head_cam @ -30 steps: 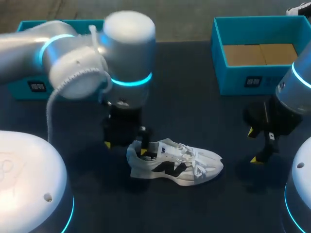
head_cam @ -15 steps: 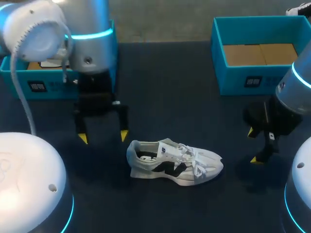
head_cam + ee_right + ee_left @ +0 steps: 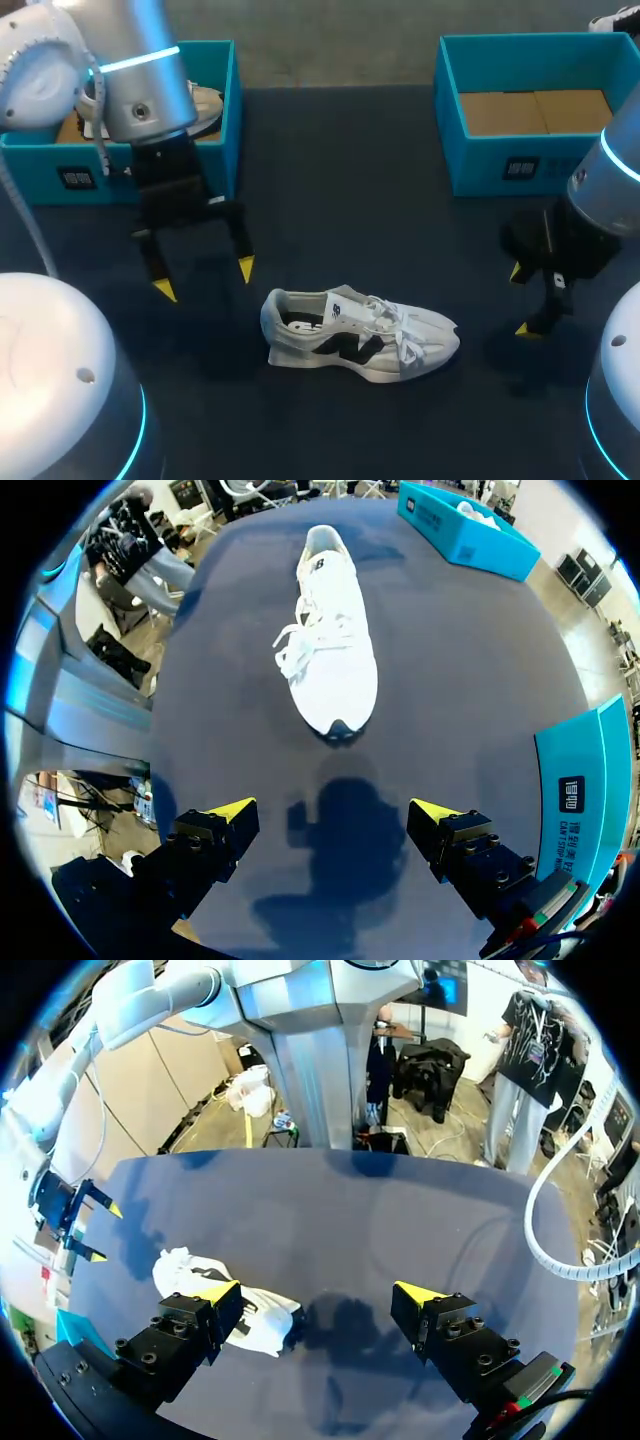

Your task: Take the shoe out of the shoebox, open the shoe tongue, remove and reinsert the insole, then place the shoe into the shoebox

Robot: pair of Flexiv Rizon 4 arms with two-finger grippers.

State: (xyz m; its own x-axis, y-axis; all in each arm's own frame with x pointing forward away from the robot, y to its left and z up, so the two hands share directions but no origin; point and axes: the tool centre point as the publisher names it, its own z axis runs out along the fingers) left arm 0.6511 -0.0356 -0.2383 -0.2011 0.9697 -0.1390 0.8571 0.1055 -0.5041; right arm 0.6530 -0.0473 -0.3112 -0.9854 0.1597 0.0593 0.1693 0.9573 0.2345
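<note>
A white shoe with black side markings lies on its sole in the middle of the dark table, heel toward my left arm and laces loose. My left gripper hangs open and empty just left of and behind the heel. In the left wrist view the shoe lies beside one finger of the left gripper, not between the two. My right gripper stands open and empty to the right of the toe. From the right wrist, the shoe lies toe-first ahead of the right gripper.
A teal shoebox at the back left holds another white shoe. A second teal shoebox at the back right shows a brown cardboard floor. Dark bare tabletop lies between the boxes and the shoe.
My left gripper has pulled away from the shoe's heel opening, moving left and back toward the left box, still open. The shoe and the right arm have stayed where they were.
</note>
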